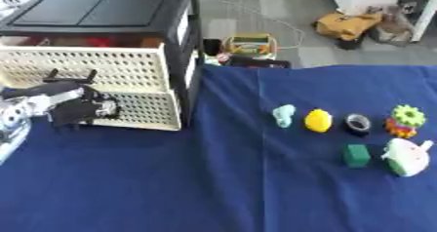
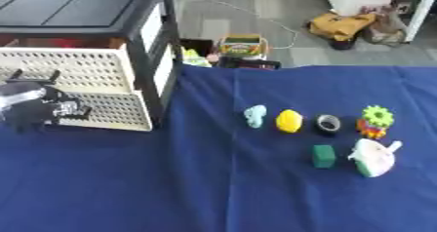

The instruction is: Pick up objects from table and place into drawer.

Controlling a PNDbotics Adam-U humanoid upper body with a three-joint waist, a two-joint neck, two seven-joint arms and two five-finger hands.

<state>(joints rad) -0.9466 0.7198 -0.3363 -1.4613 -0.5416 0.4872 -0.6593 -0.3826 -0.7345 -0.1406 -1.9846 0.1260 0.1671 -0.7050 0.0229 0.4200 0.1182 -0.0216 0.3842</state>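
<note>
Blue cloth over the table [image 1: 128, 187], cream perforated drawer [image 1: 111, 70] pulled out of a black cabinet [image 1: 102, 7], left hand [image 1: 72, 104] at the drawer's front, finger state unclear, six small objects well apart to the right: pale teal piece [image 1: 283, 115], yellow lemon [image 1: 318, 120], black ring [image 1: 358, 124], green gear [image 1: 408, 115], green block [image 1: 357, 155], white-and-green toy [image 1: 406, 157].

A cream perforated drawer [image 1: 102, 87] stands pulled out from the black cabinet [image 1: 111, 11] at about ten o'clock on the blue cloth. Around three o'clock lie the objects: a pale teal lump [image 1: 283, 115], just beside it a yellow lemon-like piece [image 1: 318, 120], then a dark ring [image 1: 358, 124] and a green gear on an orange-red base [image 1: 406, 120]. Nearer, toward four o'clock, sit a green block [image 1: 357, 155] and a white rounded toy [image 1: 406, 157] with a green edge, near each other but apart.
</note>
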